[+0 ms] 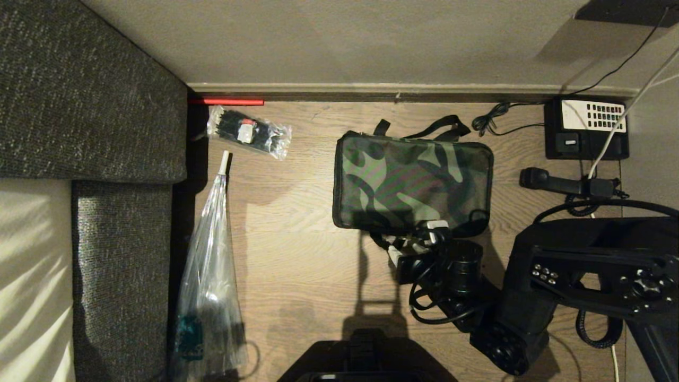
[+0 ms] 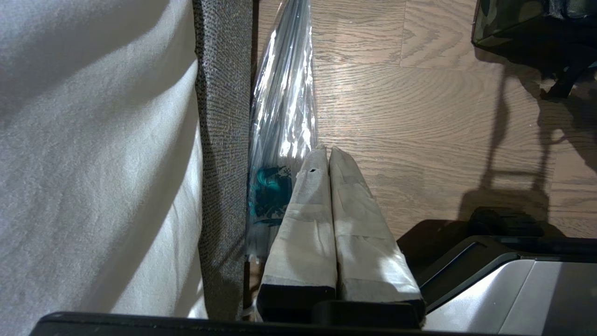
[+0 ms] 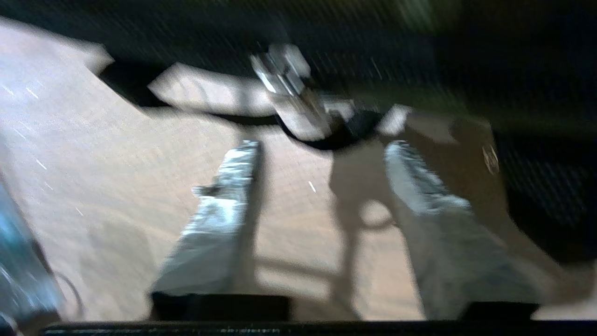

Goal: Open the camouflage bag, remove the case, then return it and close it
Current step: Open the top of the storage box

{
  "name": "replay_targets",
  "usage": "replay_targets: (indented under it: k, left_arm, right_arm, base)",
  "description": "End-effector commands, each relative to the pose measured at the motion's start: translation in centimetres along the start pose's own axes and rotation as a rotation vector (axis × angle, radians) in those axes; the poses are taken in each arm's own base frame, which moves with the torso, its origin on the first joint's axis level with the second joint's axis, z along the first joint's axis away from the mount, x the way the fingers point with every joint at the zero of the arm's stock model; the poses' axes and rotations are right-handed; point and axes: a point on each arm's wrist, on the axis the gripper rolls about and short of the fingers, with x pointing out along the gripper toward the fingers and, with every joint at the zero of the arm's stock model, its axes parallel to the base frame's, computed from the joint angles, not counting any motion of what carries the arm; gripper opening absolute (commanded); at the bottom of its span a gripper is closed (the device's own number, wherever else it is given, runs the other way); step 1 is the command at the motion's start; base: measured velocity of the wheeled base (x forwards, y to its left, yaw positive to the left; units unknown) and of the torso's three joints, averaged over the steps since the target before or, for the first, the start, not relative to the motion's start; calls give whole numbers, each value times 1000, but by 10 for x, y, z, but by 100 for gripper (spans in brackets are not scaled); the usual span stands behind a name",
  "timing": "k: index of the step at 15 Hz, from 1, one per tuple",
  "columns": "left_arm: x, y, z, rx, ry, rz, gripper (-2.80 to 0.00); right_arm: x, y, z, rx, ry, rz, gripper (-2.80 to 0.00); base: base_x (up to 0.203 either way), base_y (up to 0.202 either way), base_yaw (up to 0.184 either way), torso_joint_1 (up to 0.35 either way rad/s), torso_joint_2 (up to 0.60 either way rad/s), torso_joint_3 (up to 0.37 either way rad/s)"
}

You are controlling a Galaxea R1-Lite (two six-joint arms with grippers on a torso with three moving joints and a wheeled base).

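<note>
While the camouflage bag [image 1: 412,181] lies flat on the wooden floor [image 1: 297,265] near the far wall, the right gripper [image 1: 419,240] sits at its near edge, fingers [image 3: 224,210] spread apart and empty. The left gripper [image 2: 325,150], fingers pressed together, hangs by the sofa [image 1: 122,265].

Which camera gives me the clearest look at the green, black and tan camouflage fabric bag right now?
The head view: the whole camouflage bag lies flat on the wooden floor, shut. The left wrist view catches only one corner. The right wrist view is blurred; only a dark edge shows.
</note>
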Motion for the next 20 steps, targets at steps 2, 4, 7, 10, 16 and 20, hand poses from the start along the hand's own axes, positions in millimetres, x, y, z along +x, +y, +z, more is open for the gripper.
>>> replay_targets:
  k: [2,4,7,10,16,20]
  left_arm:
    - [0,0,0,1,0,0,-280]
    - [0,0,0,1,0,0,-280]
    - [0,0,0,1,0,0,-280]
    - [0,0,0,-1,0,0,-280]
    - [0,0,0,-1,0,0,-280]
    - [0,0,0,-1,0,0,-280]
  right_arm:
    - [8,0,-11,11,-33,-5,0]
    - [9,-1,-13,12,-36,-3,0]
    - [14,0,-11,17,-55,-6,0]
    - [15,-1,-12,18,-54,-11,0]
    - [16,-3,2,30,-95,-15,0]
    - [13,-2,16,40,-130,-13,0]
  base:
    - [0,0,0,0,0,0]
    - [0,0,0,0,0,0]
    - [0,0,0,0,0,0]
    - [0,0,0,0,0,0]
    - [0,0,0,0,0,0]
    - [0,0,0,0,0,0]
